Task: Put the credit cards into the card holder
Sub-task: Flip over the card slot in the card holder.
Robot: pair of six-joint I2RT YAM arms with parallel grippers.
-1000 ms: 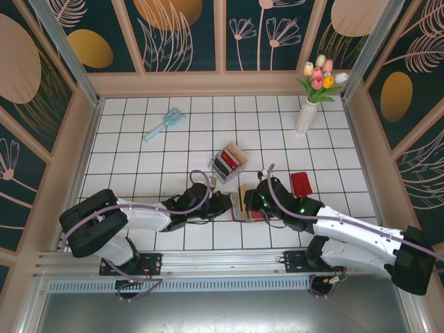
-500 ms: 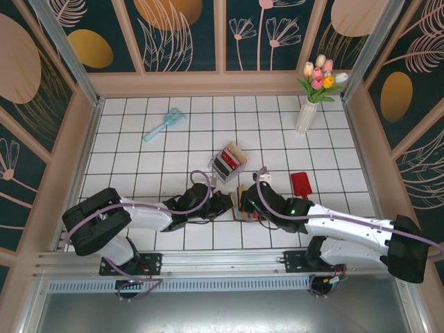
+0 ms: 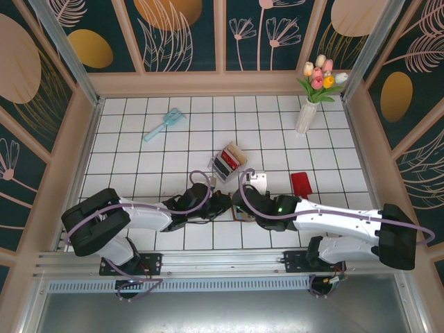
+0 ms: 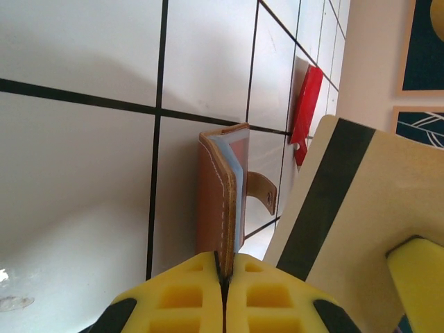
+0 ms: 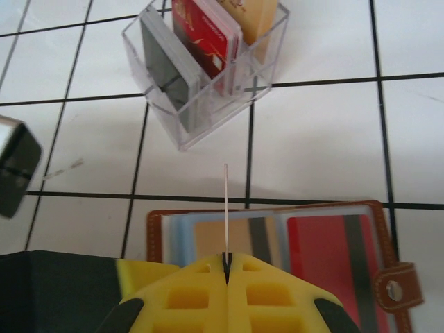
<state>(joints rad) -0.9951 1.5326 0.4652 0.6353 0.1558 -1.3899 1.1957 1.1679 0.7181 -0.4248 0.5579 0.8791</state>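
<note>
The brown leather card holder (image 5: pixel 378 229) lies open on the tiles, with a tan card and a red card (image 5: pixel 319 250) in its slots. My left gripper (image 4: pixel 223 260) is shut on the holder's stitched cover edge (image 4: pixel 211 201), holding that flap upright. My right gripper (image 5: pixel 227 258) is shut on a tan credit card with a black stripe (image 4: pixel 347 208), seen edge-on (image 5: pixel 225 201) just above the holder's left slots. From above, both grippers (image 3: pixel 222 202) (image 3: pixel 241 200) meet over the holder (image 3: pixel 244 214). More credit cards (image 5: pixel 205 35) in grey, red and tan stand in a clear tray.
The clear plastic tray (image 3: pixel 227 161) stands just beyond the holder. A red scoop (image 3: pixel 302 184) lies to the right, a blue brush (image 3: pixel 165 123) at the far left. A white vase of tulips (image 3: pixel 309 111) stands at the back right. Walls enclose the tiled floor.
My right gripper has turned a little with the tan card, staying over the open holder. The left gripper has kept its hold on the cover.
</note>
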